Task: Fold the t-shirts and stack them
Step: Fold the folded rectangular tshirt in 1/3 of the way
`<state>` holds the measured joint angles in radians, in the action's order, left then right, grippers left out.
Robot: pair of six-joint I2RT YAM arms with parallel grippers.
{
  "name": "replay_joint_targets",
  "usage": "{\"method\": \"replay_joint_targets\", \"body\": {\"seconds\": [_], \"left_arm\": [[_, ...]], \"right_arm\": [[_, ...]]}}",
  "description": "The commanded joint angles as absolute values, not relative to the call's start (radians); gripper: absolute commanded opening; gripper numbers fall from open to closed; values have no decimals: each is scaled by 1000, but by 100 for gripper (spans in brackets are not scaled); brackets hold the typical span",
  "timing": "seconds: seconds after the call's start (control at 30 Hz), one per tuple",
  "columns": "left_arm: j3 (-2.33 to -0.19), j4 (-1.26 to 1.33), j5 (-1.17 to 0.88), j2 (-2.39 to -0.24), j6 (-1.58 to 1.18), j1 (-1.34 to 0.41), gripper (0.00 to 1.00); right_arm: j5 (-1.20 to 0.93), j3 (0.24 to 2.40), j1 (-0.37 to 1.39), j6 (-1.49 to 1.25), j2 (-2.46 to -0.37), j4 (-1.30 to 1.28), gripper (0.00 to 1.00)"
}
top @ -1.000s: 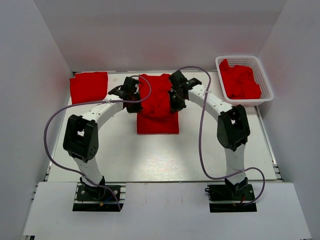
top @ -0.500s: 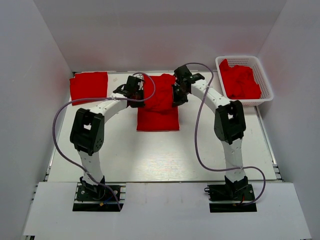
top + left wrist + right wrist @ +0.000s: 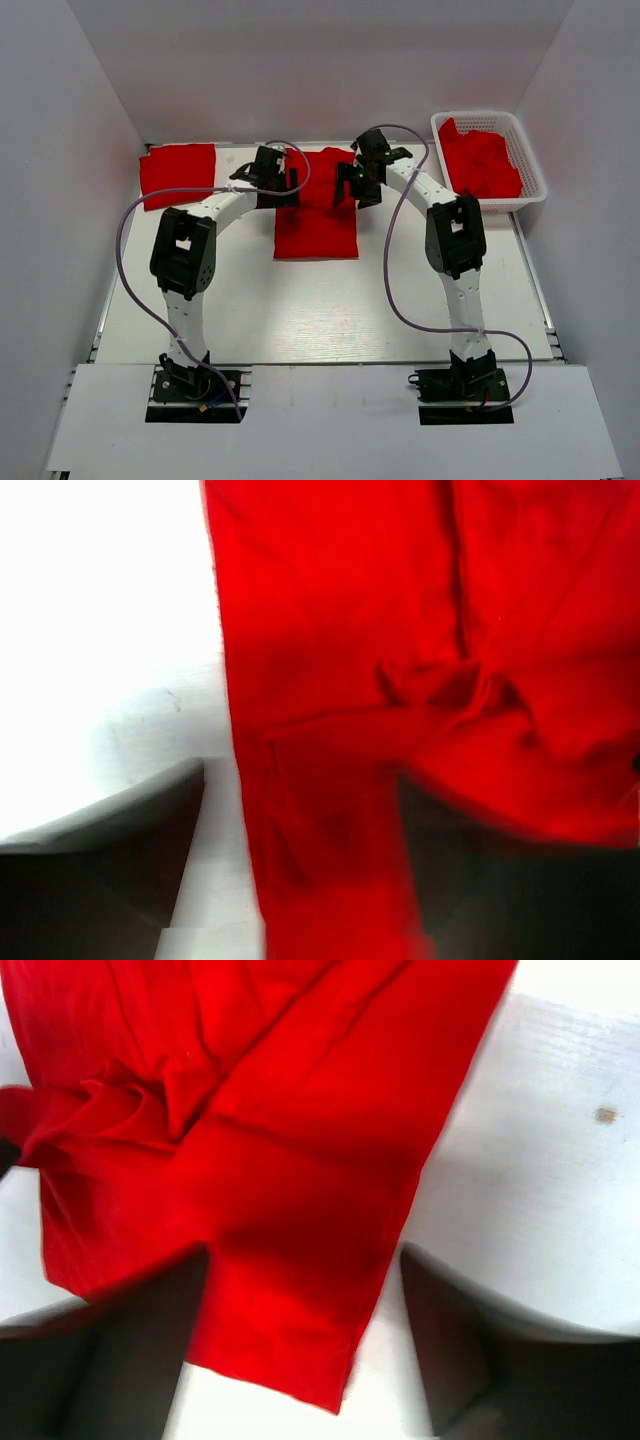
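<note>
1. Where it lay at the far-centre of the bench (image 3: 300,310), the centre t-shirt (image 3: 316,215) was a narrow folded panel. Its long axis ran near-to-far and its far end was rumpled.
2. Left fingers (image 3: 291,185) straddled its left edge and right fingers (image 3: 352,187) its right edge. Both pairs were spread and empty, with cloth directly beneath, and stood about equally near.
3. Judged: the next fold would cross the long axis, each arm taking its own side.
4. Further out: folded t-shirt (image 3: 178,175) at far left; loose t-shirts (image 3: 480,165) in basket (image 3: 535,180) at far right.
</note>
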<state>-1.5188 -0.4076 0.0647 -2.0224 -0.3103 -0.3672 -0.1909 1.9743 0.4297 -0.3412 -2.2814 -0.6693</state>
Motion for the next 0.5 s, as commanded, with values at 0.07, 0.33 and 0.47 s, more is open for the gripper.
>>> {"method": "replay_joint_targets", "body": {"seconds": [0.07,0.33,0.47], "left_arm": [[-1608,-472,143,-1973,-305,-356,100],[-1539,-546,167,-1807,-305,-347,100],[-1404,-499,83,-1681,-319,-347,100]], "right_arm": [[-198,2056,419,-288,-2243,-666,90],[-124,1861,428,-244,-2021,-660,90],[-175,1706,437,-229,-1930,-589,90]]}}
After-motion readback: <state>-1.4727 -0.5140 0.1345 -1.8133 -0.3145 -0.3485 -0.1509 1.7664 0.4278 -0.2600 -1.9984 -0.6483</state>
